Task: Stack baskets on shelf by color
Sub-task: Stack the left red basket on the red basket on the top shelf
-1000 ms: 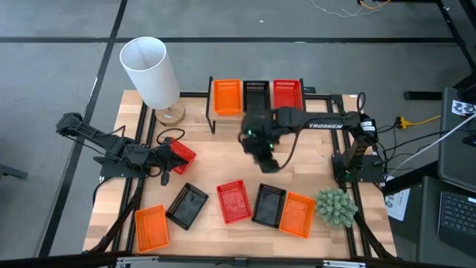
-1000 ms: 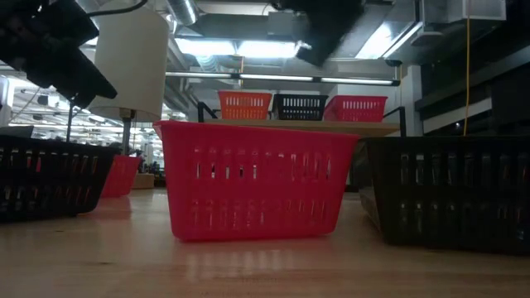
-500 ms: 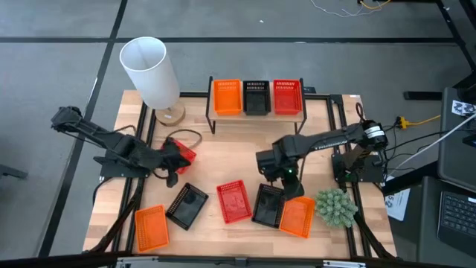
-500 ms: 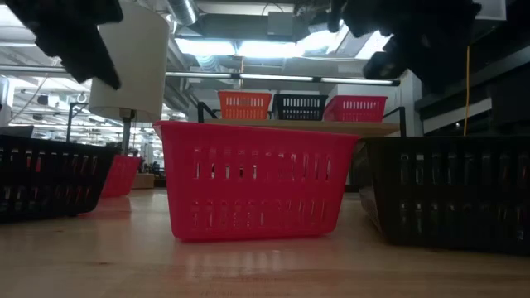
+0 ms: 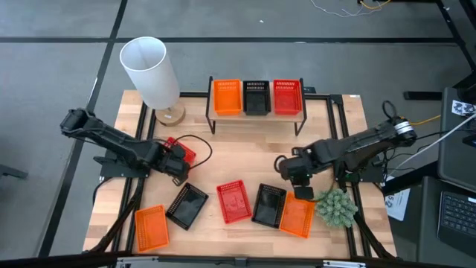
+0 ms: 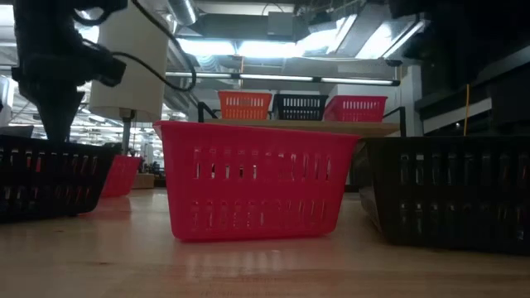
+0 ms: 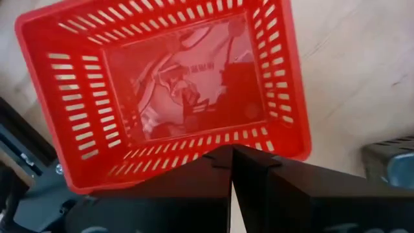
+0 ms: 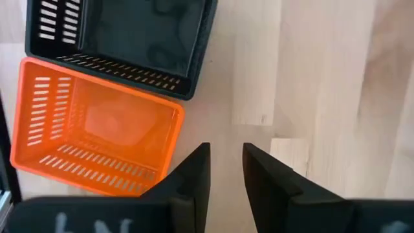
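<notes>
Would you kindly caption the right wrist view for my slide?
Right pincer, fingers apart and empty, hovers over bare tabletop beside an orange basket and a black basket.

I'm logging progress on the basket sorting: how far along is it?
Done: one orange, one black and one red basket sit on the shelf. In hand: nothing; the left gripper is shut above a red basket. Left: six baskets on the table; the right gripper hovers empty above them.

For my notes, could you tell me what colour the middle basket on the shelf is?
Black basket, clearest in the high view.
</notes>
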You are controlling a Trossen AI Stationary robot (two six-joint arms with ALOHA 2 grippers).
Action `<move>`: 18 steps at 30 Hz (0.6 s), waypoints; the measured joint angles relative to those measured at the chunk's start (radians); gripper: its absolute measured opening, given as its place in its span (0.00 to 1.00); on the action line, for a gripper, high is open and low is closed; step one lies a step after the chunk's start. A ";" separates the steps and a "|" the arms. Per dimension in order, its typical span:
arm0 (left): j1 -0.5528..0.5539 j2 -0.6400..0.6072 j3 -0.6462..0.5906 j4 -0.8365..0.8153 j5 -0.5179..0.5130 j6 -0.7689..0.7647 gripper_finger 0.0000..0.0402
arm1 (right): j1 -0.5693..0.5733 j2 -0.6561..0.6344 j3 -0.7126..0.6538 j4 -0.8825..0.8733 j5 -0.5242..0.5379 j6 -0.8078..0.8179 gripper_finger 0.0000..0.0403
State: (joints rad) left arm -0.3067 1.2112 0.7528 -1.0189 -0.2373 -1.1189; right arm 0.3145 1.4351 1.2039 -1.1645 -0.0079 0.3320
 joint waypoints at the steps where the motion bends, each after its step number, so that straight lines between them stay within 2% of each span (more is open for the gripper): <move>1: 0.001 0.013 0.000 0.003 0.000 0.000 0.00 | 0.016 -0.018 -0.011 0.000 0.017 0.028 0.22; 11: 0.020 0.033 0.000 0.009 -0.004 -0.084 0.00 | 0.182 -0.129 -0.080 0.013 0.121 0.258 0.22; 18: 0.094 0.034 0.000 0.006 -0.009 -0.054 0.00 | 0.308 -0.136 -0.080 0.030 0.225 0.459 0.22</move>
State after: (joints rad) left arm -0.2131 1.2456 0.7528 -1.0131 -0.2459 -1.1726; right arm 0.6226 1.2991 1.1236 -1.1346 0.2167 0.7914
